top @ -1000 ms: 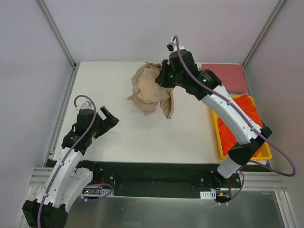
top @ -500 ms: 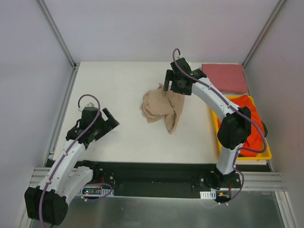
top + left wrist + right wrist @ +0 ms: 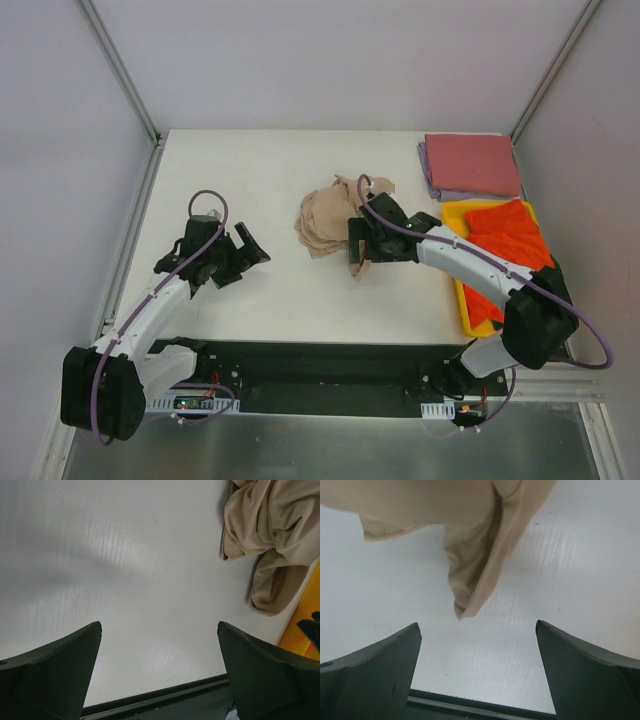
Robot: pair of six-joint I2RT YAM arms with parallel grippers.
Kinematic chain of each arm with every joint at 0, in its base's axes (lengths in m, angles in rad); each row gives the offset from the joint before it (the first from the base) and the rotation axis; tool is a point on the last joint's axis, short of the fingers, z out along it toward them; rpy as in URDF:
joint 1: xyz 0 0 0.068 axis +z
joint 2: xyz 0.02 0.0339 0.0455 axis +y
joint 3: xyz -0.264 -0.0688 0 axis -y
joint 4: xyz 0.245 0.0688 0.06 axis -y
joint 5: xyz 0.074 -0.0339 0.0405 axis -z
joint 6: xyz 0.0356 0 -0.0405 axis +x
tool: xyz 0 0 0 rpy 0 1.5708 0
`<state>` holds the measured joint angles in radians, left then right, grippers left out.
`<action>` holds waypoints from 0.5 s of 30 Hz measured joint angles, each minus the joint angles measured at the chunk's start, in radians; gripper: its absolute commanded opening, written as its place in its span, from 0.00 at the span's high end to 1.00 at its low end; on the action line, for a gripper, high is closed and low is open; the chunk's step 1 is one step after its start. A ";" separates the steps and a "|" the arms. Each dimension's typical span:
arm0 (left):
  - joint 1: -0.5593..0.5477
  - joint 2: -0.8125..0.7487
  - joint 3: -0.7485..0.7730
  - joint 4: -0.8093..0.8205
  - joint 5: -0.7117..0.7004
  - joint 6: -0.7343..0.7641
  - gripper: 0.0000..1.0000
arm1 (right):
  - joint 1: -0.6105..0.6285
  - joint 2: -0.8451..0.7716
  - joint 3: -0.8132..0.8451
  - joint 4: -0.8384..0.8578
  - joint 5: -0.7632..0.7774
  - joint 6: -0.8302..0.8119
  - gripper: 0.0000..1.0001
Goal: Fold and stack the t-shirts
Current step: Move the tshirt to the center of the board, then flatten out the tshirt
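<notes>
Pincers agape, both empty: left pincer (image 3: 243, 258) low over bare tabletop (image 3: 250, 170), right pincer (image 3: 357, 245) at right edge of crumpled tan t-shirt (image 3: 325, 220), mid-tabletop. Orange-red t-shirt (image 3: 510, 235) in yellow tray (image 3: 463, 290). Pink-red t-shirt (image 3: 470, 163) folded atop lavender t-shirt (image 3: 432, 185), far right corner.

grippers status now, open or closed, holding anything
left gripper: open, holding nothing
right gripper: open, holding nothing; the tan t-shirt lies just ahead of its fingers
</notes>
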<state>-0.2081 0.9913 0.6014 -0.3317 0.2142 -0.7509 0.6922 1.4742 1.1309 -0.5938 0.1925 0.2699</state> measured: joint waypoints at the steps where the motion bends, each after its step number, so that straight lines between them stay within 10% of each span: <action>1: -0.005 0.016 0.000 0.015 0.010 0.000 0.01 | 0.018 0.006 -0.016 0.018 -0.005 0.008 0.07; 6: -0.075 0.110 0.009 0.067 0.025 0.000 0.01 | 0.072 0.080 -0.056 0.117 -0.012 0.056 0.27; 15: -0.225 0.372 0.154 0.128 0.014 -0.001 0.10 | 0.071 0.198 -0.056 0.163 0.077 0.114 1.00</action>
<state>-0.4332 1.3628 0.7555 -0.2039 0.2279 -0.7517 0.7631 1.6726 1.0752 -0.4305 0.2691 0.3840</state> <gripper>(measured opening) 0.967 0.170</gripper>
